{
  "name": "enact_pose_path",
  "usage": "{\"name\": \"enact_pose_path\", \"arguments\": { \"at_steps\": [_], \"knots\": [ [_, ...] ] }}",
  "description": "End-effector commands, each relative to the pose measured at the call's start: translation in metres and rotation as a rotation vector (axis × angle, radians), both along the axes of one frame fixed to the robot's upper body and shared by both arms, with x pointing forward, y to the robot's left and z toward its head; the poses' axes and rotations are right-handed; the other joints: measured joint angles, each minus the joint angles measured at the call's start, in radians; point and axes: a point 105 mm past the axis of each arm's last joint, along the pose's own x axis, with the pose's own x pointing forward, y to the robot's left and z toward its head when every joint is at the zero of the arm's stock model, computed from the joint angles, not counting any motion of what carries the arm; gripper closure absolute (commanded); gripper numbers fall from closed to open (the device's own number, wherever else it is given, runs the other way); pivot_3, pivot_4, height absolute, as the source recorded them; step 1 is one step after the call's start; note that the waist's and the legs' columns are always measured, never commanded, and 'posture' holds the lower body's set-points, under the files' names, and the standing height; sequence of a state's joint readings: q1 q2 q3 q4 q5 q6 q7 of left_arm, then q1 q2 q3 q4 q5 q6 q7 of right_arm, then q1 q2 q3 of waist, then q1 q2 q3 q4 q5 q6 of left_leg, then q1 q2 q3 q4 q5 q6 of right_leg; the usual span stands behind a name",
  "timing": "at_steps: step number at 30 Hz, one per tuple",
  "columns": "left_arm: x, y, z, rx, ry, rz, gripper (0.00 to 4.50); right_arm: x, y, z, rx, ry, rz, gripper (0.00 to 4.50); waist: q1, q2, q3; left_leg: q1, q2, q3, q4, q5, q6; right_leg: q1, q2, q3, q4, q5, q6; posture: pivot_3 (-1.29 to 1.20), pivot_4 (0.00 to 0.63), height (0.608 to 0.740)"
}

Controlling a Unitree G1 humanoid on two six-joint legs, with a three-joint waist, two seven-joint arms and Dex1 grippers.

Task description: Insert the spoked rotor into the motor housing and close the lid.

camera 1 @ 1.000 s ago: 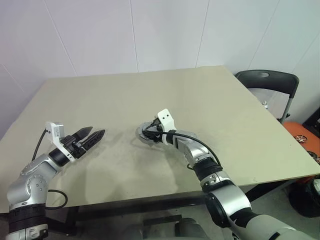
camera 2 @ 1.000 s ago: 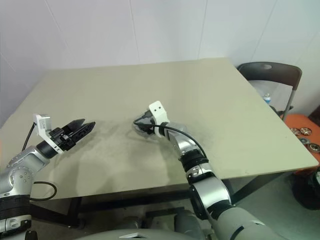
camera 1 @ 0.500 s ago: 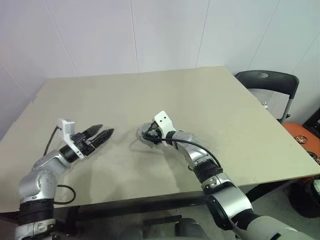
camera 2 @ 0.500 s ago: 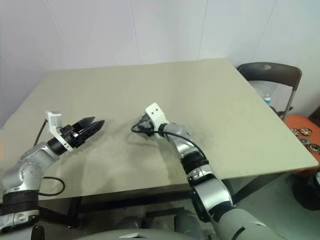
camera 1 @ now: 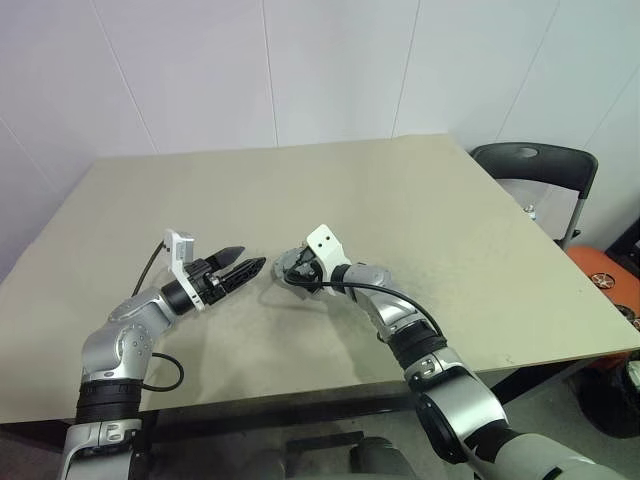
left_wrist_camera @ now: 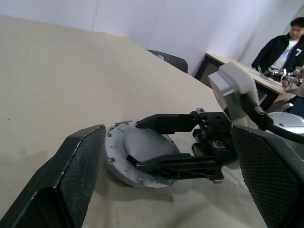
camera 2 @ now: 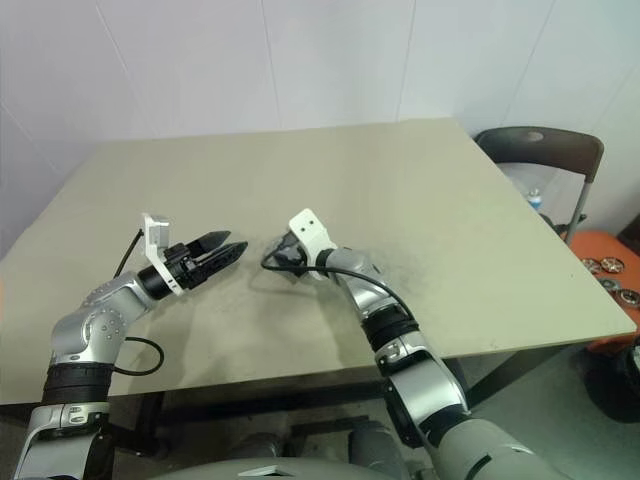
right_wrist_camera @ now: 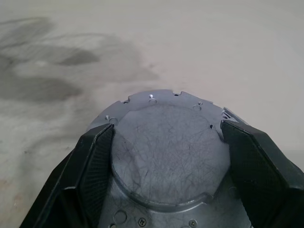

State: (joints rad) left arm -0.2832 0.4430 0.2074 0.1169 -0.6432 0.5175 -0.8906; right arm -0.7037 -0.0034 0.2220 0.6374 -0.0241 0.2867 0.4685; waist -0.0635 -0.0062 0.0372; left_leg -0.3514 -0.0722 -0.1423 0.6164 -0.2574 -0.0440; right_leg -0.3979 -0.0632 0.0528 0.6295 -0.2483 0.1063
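Note:
The lid is a round grey disc showing its plain face, tipped up off the tan table near its middle. My right gripper is shut on it, one finger on each side of its raised round middle. In the left wrist view the lid is seen with the right gripper's black fingers across it. My left gripper is open and level, just to the left of the lid, its tips a short way from the rim. The spoked rotor and the motor housing are hidden.
A dark folding chair stands beyond the table's right edge, with an orange stand nearer on the floor. A person sits at a far desk in the left wrist view. Bare table lies all around the lid.
My left arm has swung to the right, bringing its open gripper from the table's left side up close to the lid. The right gripper has kept its hold in place.

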Motion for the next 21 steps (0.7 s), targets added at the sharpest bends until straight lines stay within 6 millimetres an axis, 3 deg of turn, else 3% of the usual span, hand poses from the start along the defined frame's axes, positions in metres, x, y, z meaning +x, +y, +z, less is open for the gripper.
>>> {"name": "enact_pose_path", "arguments": {
  "at_steps": [1,7,12,21],
  "knots": [
    [0.003,-0.003,0.010,0.004,-0.044,-0.015,0.00,0.020,-0.025,0.007,0.005,-0.047,-0.151,1.29,0.003,0.000,0.000,0.001,0.000,0.000,0.000,0.000,0.000,0.001,0.000,0.000,0.000,-0.001,-0.001,0.00,0.000,0.740],
    [0.002,-0.002,0.009,0.006,-0.043,-0.014,0.00,0.029,-0.035,0.013,0.024,-0.075,-0.209,1.29,0.022,0.003,0.003,0.003,0.000,-0.001,0.011,0.000,0.000,0.008,0.001,-0.001,0.001,-0.003,-0.002,0.00,0.000,0.740],
    [0.002,-0.001,0.009,0.008,-0.042,-0.009,0.00,0.026,-0.026,0.025,0.137,-0.056,-0.155,1.29,0.021,0.003,0.003,0.001,0.000,-0.002,0.013,0.000,0.000,0.008,0.001,-0.001,0.001,-0.003,-0.002,0.00,0.000,0.740],
    [0.003,-0.001,0.009,0.009,-0.041,-0.007,0.00,0.038,-0.042,0.029,0.109,-0.108,-0.258,1.29,0.022,0.003,0.003,-0.004,0.000,-0.002,0.010,0.000,0.000,0.001,0.001,-0.001,0.001,0.001,-0.002,0.00,0.000,0.740]
  ]
}}
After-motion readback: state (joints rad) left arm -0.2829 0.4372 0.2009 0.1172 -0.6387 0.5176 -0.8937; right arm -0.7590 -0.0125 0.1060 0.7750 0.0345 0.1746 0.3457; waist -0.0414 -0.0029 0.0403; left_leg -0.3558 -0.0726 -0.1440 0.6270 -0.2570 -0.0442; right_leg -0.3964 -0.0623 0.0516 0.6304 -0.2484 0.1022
